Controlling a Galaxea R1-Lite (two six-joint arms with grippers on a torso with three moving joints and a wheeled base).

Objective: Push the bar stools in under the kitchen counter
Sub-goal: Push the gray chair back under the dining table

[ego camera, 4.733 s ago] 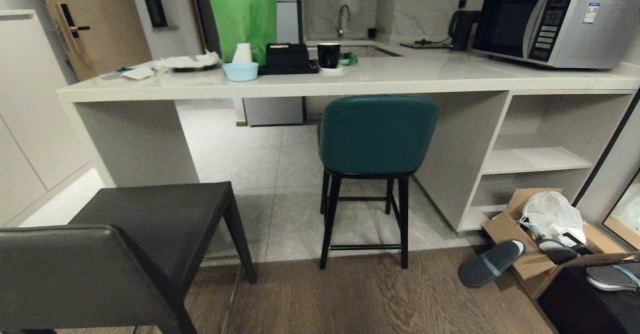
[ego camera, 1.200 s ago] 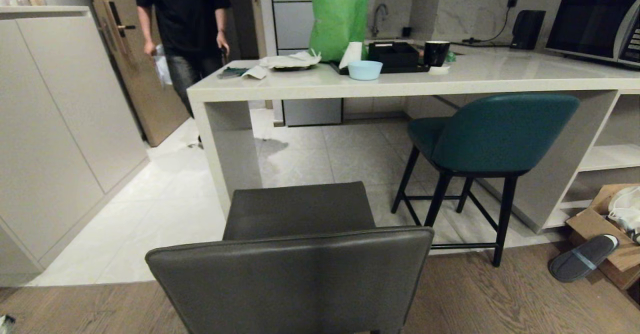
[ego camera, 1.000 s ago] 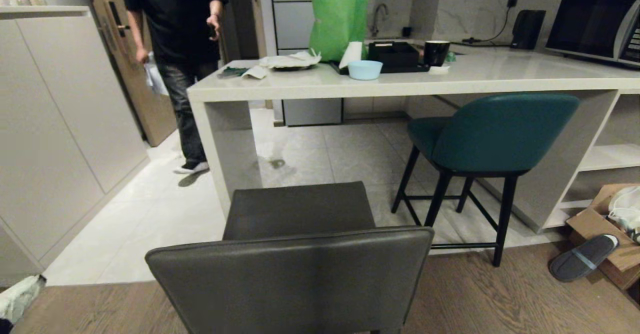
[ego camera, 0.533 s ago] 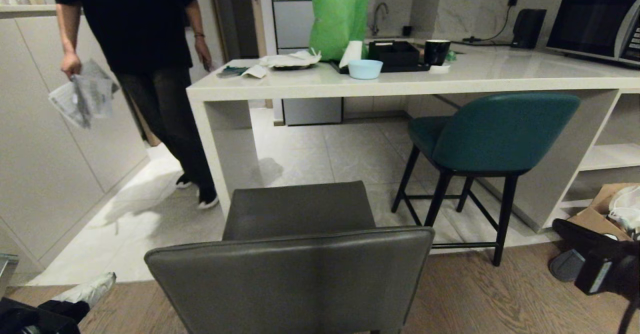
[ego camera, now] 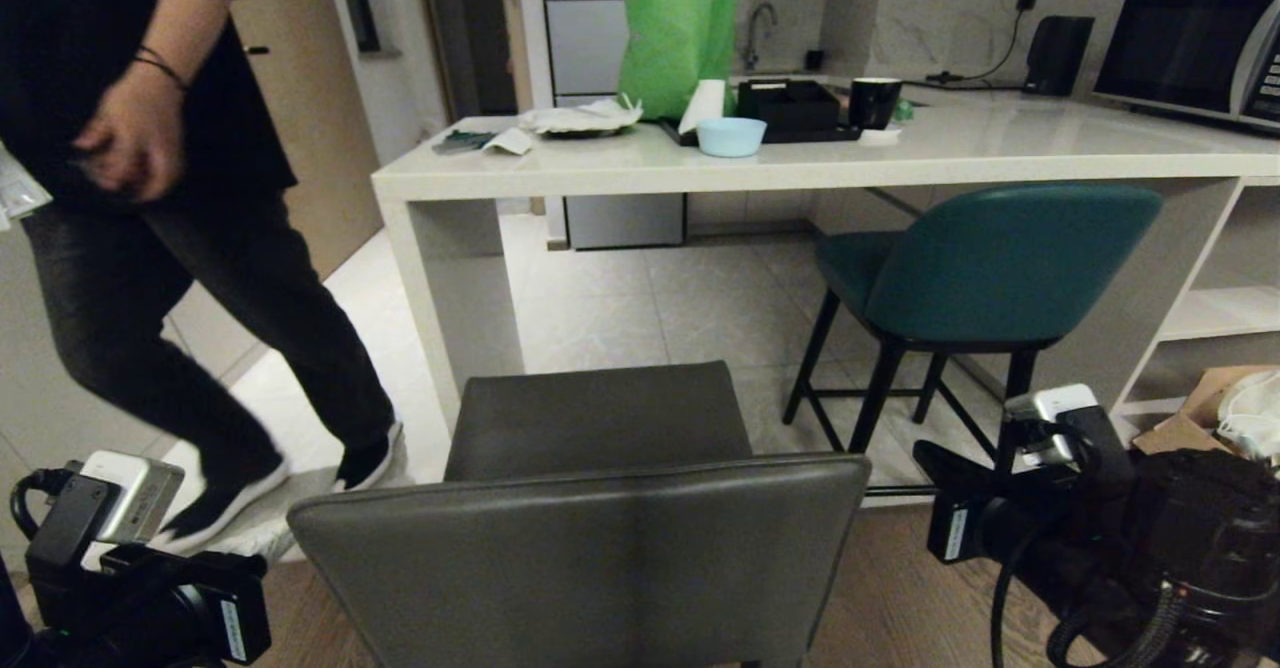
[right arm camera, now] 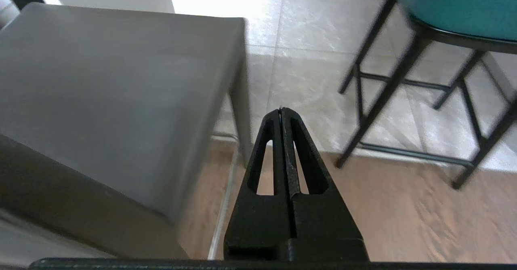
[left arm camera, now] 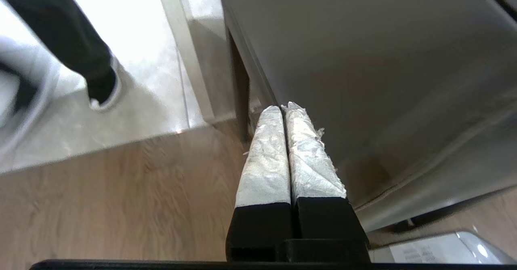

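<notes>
I am keeping my left gripper [left arm camera: 284, 109] with its fingers [left arm camera: 266, 157] pressed flat together, empty, and my right gripper [right arm camera: 281, 109] the same way, black fingers [right arm camera: 301, 169] shut on nothing. Closed like this they make blunt pushing tips rather than clamps, which suits a shove better than a grasp.

The left fingers are hanging just off the left side of the grey stool [ego camera: 590, 508], over the wood floor [left arm camera: 113, 197], near its leg; the right ones are hanging off its right side, in the gap between it and the teal stool [ego camera: 990, 258]. Neither is touching the stool yet. In the head view both arms are flanking its square back, the left arm [ego camera: 130, 568] low on one side and the right arm [ego camera: 1100, 538] on the other, so I am judging that I am lining up to push the back from both edges and keep it from twisting.

The grey stool is standing right in front of me, its seat pointing at the open bay of the bench [ego camera: 800, 163], still well out on the wood. The teal stool is sitting partly under the bench already, near the shelves [ego camera: 1215, 313].

A person [ego camera: 150, 198] is walking past the bench end, close to my left arm, so I am treating that side as a risk for any forward drive.
</notes>
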